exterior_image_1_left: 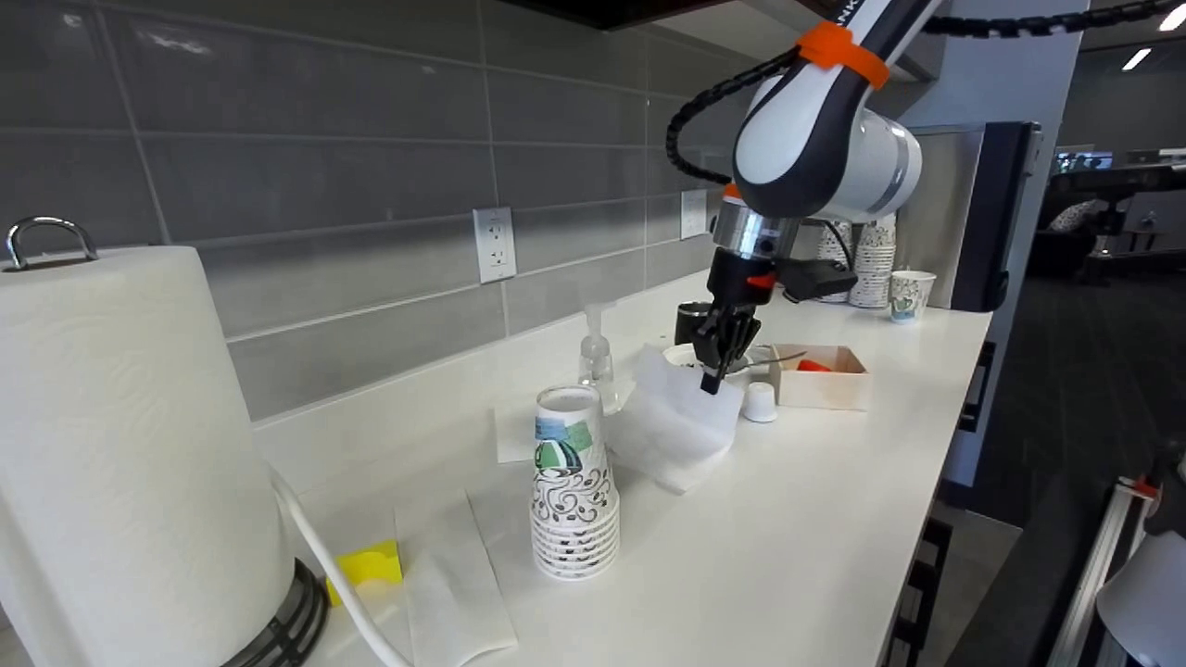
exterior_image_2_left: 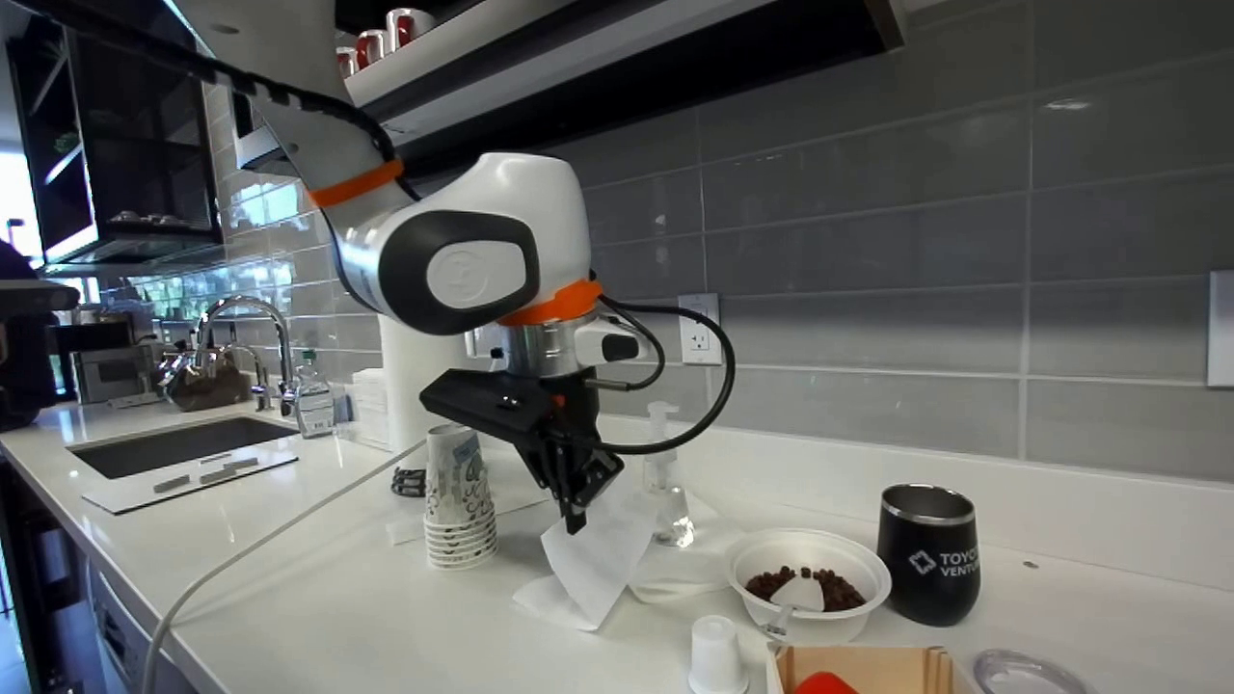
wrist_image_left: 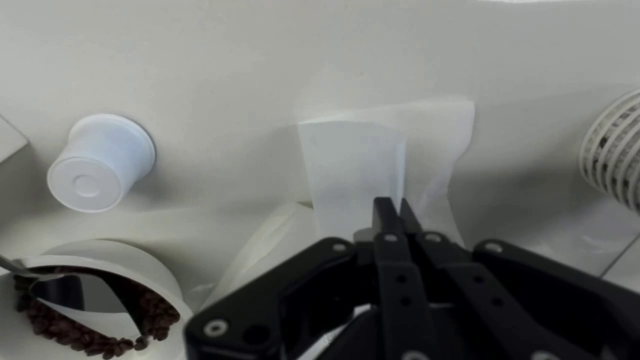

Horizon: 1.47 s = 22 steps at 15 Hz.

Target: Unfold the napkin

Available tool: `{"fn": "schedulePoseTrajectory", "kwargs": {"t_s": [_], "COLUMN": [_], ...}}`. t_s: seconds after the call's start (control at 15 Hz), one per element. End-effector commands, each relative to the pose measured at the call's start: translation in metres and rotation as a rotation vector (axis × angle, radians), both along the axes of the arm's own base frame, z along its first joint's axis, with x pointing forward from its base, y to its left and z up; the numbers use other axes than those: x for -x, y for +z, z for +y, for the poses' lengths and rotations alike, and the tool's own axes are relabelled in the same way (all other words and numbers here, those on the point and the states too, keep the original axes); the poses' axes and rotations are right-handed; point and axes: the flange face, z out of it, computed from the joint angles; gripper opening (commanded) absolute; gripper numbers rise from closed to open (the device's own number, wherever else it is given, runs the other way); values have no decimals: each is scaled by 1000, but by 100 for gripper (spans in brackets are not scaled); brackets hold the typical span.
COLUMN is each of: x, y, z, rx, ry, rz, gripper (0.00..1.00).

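The white napkin (exterior_image_1_left: 672,431) is partly lifted off the counter, with its lower part resting on the surface. It also shows in an exterior view (exterior_image_2_left: 600,554) as a raised, creased sheet with a flap lying at its foot. In the wrist view the napkin (wrist_image_left: 350,160) has a folded edge running up between the fingertips. My gripper (exterior_image_1_left: 712,382) is shut on this edge and holds it above the counter. The gripper also shows in an exterior view (exterior_image_2_left: 576,520) and in the wrist view (wrist_image_left: 398,205). The pinched part is hidden by the fingers.
A stack of paper cups (exterior_image_1_left: 573,500) stands beside the napkin. A clear soap dispenser (exterior_image_2_left: 665,492) is behind it. A small upturned white cup (wrist_image_left: 102,162), a bowl of brown pieces (exterior_image_2_left: 844,631), a black tumbler (exterior_image_2_left: 928,559) and a wooden box (exterior_image_1_left: 825,389) are nearby.
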Motion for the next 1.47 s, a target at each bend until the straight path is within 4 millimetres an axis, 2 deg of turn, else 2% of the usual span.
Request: {"fn": "schedulePoseTrajectory", "kwargs": {"t_s": [0.0, 0.27, 0.6, 1.4], "x": [7, 11, 16, 26], "y": [17, 23, 20, -30], "z": [-2, -12, -13, -69], "rx": [-106, -186, -277, -281], "ry": [31, 27, 32, -90], "rz": [-2, 2, 16, 126], "gripper": [0, 0, 0, 0]}}
